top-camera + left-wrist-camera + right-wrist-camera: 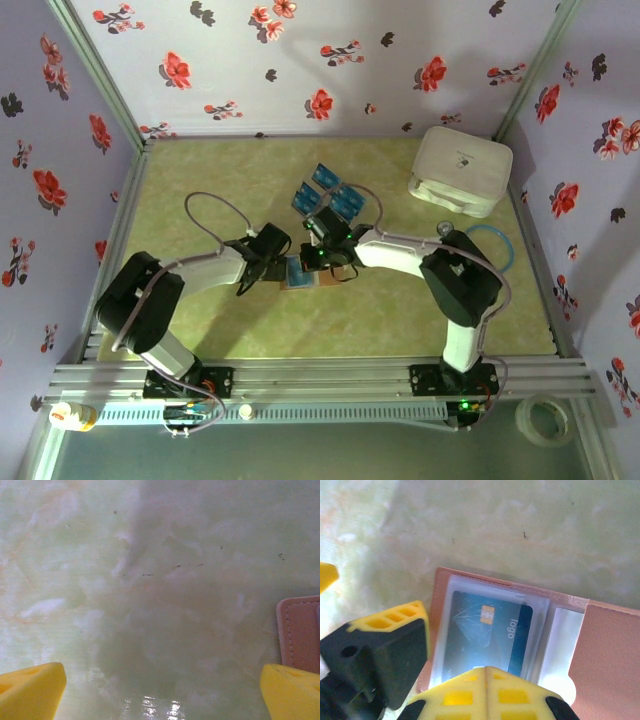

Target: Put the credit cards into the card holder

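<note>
Where the arms meet near mid-frame of the overhead view, we log both wrists bent down over the card holder (300,274), which lies opened flat on the bench (400,320).

Left tool (161,680): released, fingers spread wide at the lower corners of its own view, with only bench between them. The holder's stitched brown edge shows at that view's right margin, just above the right-hand finger. In the right wrist view a black-and-yellow finger (395,617) sits at the holder's left edge. We judge it to be the left tool's, steadying the leather, though we cannot confirm contact.

Right tool (486,674): clenched, tips pressed together with nothing visibly between them, poised at the lower edge of the seated card (487,627).

Container notes: the holder carries clear sleeves. One blue chip card, printed "logo", lies inside the left sleeve. The sleeve beside it looks vacant.

Step in hand, by our reading: seating this card fully, with the closed tips serving as a pusher. The next move calls for lifting clear without dragging the sleeve, then reaching up-frame for another card.

Farther up the overhead view: the remaining credit cards (328,195), a loose blue cluster just above the tools, apart from the holder. Farthest, upper right: a white rounded box (462,170), closed, contents unseen.
</note>
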